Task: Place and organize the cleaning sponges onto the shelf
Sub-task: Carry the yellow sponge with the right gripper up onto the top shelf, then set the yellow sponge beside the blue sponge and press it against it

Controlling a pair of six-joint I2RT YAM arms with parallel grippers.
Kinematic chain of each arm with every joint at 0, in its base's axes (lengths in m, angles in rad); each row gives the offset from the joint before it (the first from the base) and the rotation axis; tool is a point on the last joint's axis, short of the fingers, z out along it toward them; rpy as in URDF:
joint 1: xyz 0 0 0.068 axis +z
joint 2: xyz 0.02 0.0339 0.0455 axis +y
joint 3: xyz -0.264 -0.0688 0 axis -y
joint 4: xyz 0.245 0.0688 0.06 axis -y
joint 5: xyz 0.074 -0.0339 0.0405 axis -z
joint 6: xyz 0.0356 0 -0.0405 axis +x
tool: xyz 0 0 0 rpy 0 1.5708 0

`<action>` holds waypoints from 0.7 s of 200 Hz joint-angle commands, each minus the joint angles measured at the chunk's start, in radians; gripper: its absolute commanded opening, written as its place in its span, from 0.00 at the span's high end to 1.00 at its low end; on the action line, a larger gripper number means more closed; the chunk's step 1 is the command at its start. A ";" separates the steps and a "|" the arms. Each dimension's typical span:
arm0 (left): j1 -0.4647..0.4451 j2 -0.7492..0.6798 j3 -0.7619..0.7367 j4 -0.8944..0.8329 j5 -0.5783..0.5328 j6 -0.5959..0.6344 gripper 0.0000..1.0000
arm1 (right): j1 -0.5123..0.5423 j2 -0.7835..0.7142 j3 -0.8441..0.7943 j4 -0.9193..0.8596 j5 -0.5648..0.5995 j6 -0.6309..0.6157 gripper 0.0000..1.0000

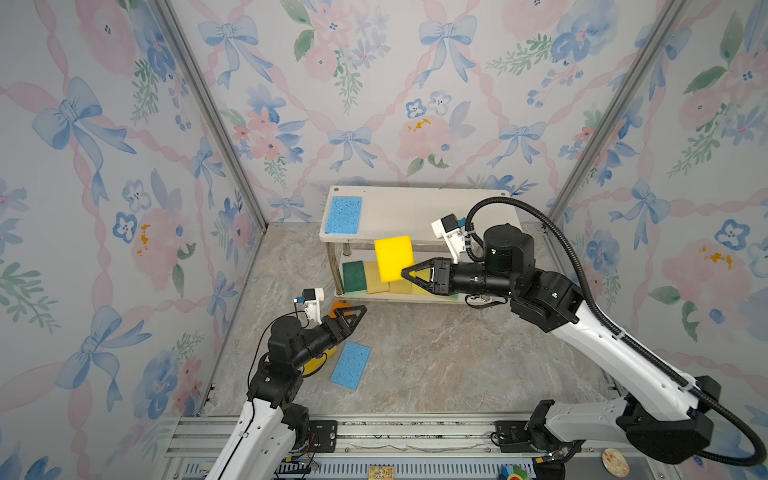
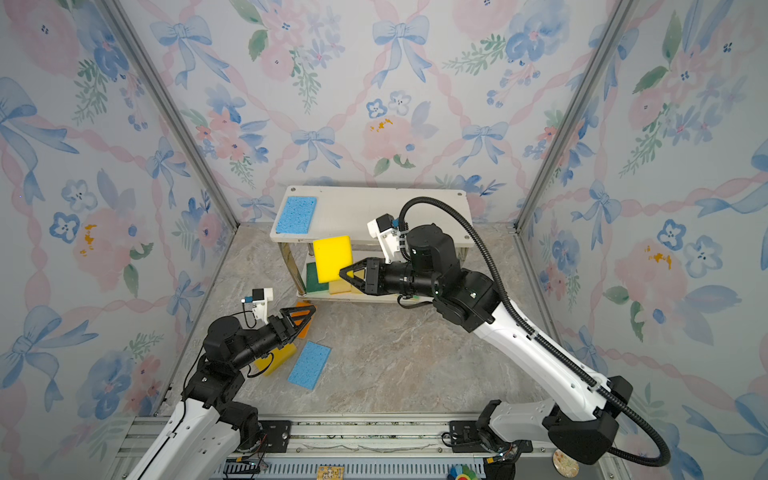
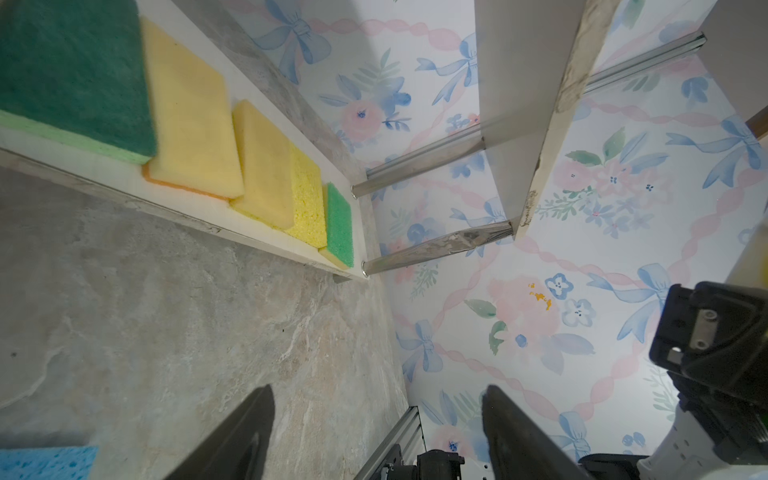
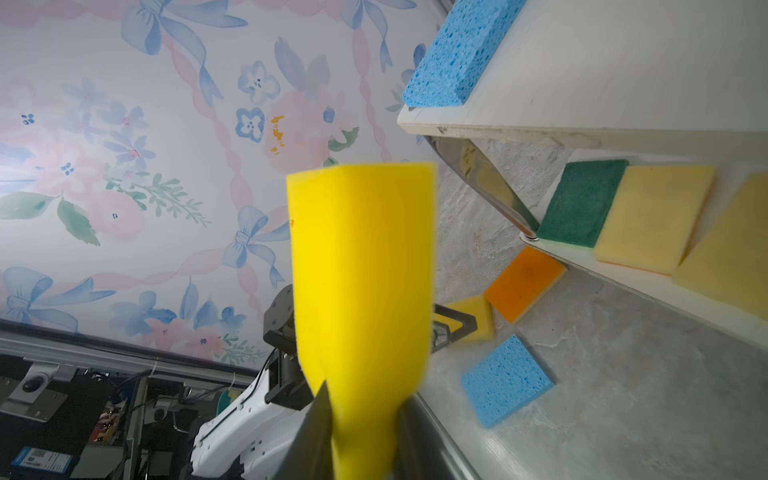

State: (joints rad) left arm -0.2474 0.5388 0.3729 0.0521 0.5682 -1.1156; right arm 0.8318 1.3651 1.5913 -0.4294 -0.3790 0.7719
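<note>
– Before the shelf (image 1: 415, 208), what does the right gripper (image 1: 410, 273) hold?
– It is clamped on a yellow sponge (image 1: 392, 257), raised in front of the lower tier.
– And the left gripper (image 1: 358, 311)?
– Spread wide, empty, just by an orange sponge (image 4: 523, 282) on the floor (image 1: 436, 353).
– The rest?
– A blue sponge (image 1: 343, 215) lies on the top board, a second blue sponge (image 1: 351, 365) on the floor, and a row of sponges (image 3: 257, 166) on the lower tier.

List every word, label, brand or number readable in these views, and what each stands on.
No text can be read anywhere.
Blue-edged label on a box outside the cell, right wrist view: too blurred.
Small yellow board at the front rail, in both top views: markings too small.
</note>
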 commanded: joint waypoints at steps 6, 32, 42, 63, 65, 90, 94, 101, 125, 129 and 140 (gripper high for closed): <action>0.008 -0.017 -0.009 -0.034 0.016 0.057 0.18 | -0.026 0.128 0.140 0.000 0.063 0.046 0.75; 0.008 -0.026 -0.024 -0.044 0.024 0.059 0.17 | -0.061 0.236 0.239 0.022 0.097 0.072 0.75; 0.008 -0.029 -0.028 -0.044 0.028 0.059 0.16 | -0.072 0.269 0.266 0.035 0.100 0.083 0.75; 0.008 -0.035 -0.033 -0.043 0.030 0.058 0.16 | -0.083 0.333 0.322 0.039 0.107 0.090 0.75; 0.008 -0.034 -0.034 -0.044 0.031 0.059 0.16 | -0.084 0.338 0.326 0.040 0.107 0.090 0.75; 0.009 -0.036 -0.041 -0.044 0.033 0.062 0.16 | -0.090 0.382 0.370 0.037 0.118 0.098 0.75; 0.008 -0.038 -0.043 -0.043 0.033 0.062 0.16 | -0.092 0.389 0.378 0.036 0.117 0.099 0.75; 0.008 -0.038 -0.046 -0.044 0.036 0.063 0.16 | -0.094 0.401 0.392 0.025 0.118 0.098 0.75; 0.008 -0.047 -0.055 -0.043 0.039 0.063 0.15 | -0.096 0.432 0.432 -0.014 0.133 0.088 0.74; 0.009 -0.048 -0.057 -0.042 0.039 0.063 0.15 | -0.096 0.436 0.437 -0.018 0.133 0.085 0.74; 0.008 -0.049 -0.058 -0.043 0.039 0.064 0.15 | -0.097 0.445 0.455 -0.035 0.139 0.080 0.72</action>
State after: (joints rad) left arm -0.2466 0.5034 0.3317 0.0036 0.5892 -1.0763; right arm 0.7448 1.7889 1.9854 -0.4168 -0.2646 0.8574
